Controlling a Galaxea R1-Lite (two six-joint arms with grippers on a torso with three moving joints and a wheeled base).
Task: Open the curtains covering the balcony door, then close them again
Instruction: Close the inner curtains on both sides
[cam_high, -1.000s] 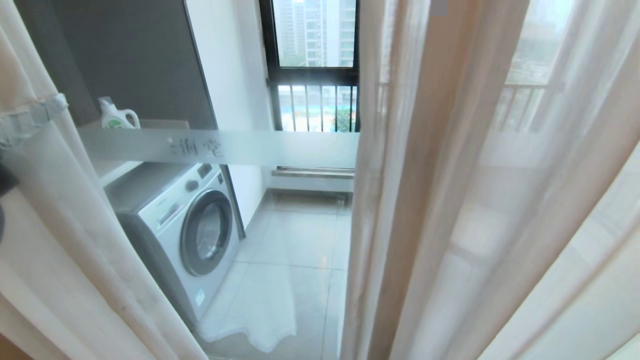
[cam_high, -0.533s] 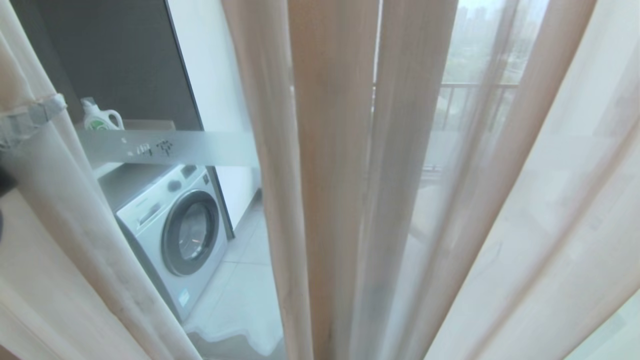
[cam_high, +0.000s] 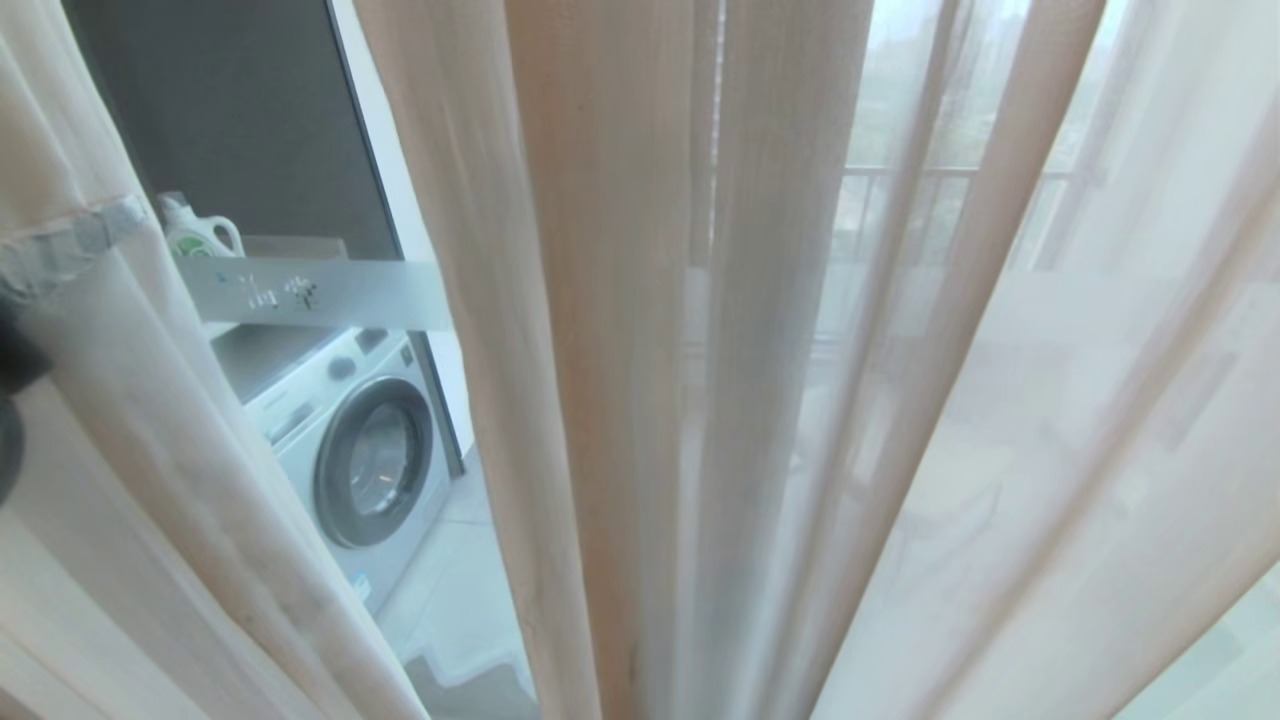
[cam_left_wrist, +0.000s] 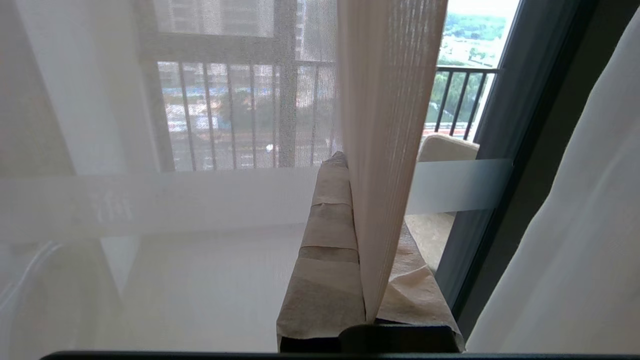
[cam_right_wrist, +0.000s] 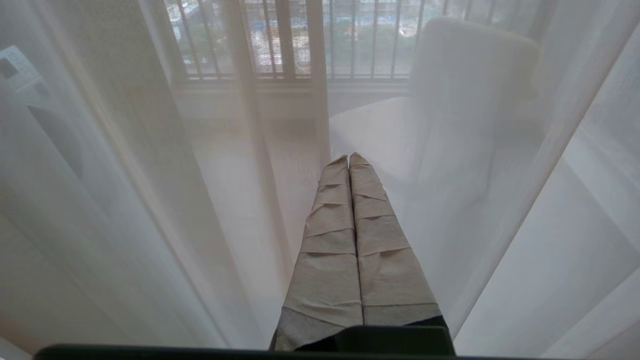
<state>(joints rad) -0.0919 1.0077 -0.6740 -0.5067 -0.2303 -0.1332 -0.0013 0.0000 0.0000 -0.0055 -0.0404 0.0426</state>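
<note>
Nearest to us, the left claw (cam_left_wrist: 367, 310), its tape-wrapped fingers (cam_left_wrist: 327, 260) pinching a fold of the sheer curtains (cam_high: 620, 330) between them; the fold rises straight up out of the grip. The right claw (cam_right_wrist: 352, 240), fingers pressed together with nothing between them, points at a sheer panel hanging just ahead of it. In the head view we see the cream pleats filling the middle and right, with another sheer panel at the left edge and a narrow gap between the two. Behind the fabric stands the balcony door (cam_high: 390, 240), clear glass in a dark frame, crossed by a frosted white band (cam_high: 330, 293). Beyond the glass, a white washing machine (cam_high: 355, 455) on pale floor tiles and a detergent bottle (cam_high: 198, 235) above it. Farthest, a barred railing (cam_left_wrist: 460, 97) with buildings and trees behind.
</note>
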